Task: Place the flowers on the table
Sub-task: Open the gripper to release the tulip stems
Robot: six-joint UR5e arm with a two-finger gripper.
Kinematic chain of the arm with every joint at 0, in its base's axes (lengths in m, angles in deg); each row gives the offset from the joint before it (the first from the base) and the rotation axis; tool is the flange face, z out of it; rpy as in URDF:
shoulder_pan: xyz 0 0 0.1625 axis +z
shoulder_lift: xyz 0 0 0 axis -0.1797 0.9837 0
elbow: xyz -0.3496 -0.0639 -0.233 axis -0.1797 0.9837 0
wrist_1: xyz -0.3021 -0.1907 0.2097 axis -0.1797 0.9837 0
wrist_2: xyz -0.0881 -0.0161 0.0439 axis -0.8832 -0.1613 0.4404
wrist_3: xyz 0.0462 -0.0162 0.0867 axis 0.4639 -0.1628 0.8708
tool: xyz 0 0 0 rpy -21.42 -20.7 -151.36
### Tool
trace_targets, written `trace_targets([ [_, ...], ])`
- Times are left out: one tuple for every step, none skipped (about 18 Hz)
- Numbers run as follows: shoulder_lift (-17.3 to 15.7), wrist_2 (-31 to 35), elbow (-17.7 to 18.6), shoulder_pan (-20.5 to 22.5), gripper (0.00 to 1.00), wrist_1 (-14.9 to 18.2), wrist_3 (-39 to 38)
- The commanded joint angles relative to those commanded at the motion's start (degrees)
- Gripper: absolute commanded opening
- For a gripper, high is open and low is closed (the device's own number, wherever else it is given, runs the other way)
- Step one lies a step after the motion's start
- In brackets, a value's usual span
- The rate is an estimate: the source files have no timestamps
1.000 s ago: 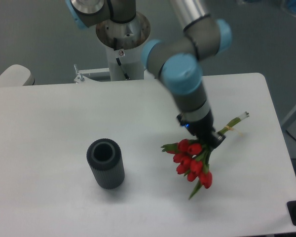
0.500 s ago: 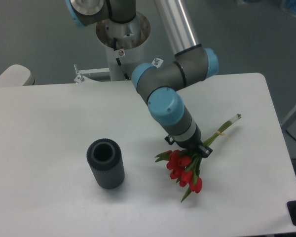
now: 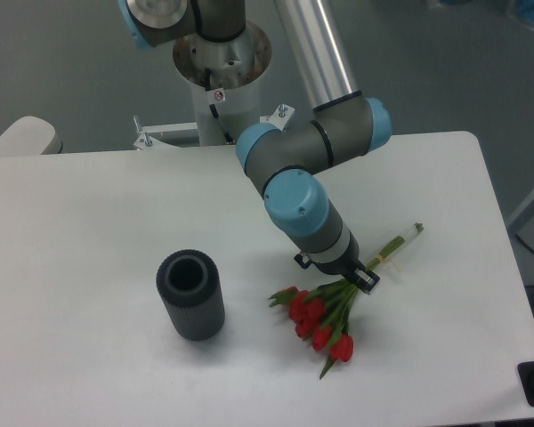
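Observation:
The flowers, a bunch of red tulips with green leaves and long tied stems, lie low over the white table at the front right. The red heads point to the front left and the stem ends stick out to the back right. My gripper is shut on the flowers at the stems just behind the heads. Its fingers are mostly hidden by the wrist and the leaves. I cannot tell whether the heads touch the table.
A dark grey ribbed cylinder stands upright on the table, left of the flowers. The arm's base rises behind the table's far edge. The table's right edge is close beyond the stem ends.
My gripper has moved left, forward and down with the flowers. The bunch has come lower toward the table and closer to the cylinder.

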Motion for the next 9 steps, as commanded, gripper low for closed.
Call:
trace_targets([
  [-0.26,0.0,-1.14,-0.09,1.0,0.35,0.88],
  [-0.44,-0.09,-2.46,-0.17,1.0,0.87,1.67],
  [-0.96,-0.87,-3.6,-0.44,1.0,1.31,2.64],
  [-1.23,-2.18,-4.66,-0.44,1.0,2.1,3.87],
  [-1.58,-4.37,-6.15,-0.27,1.0,2.72,5.01],
  [-1.67,-7.79,-7.9,0.17,1.0,3.33,5.72],
  [-1.5,-11.13,-9.75,0.26,1.0,4.12,5.9],
  [-1.58,-13.69,-11.07,0.79,1.0,5.61,5.9],
  [-1.58,-14.67,-12.65,1.23,1.0,8.06,6.16],
])
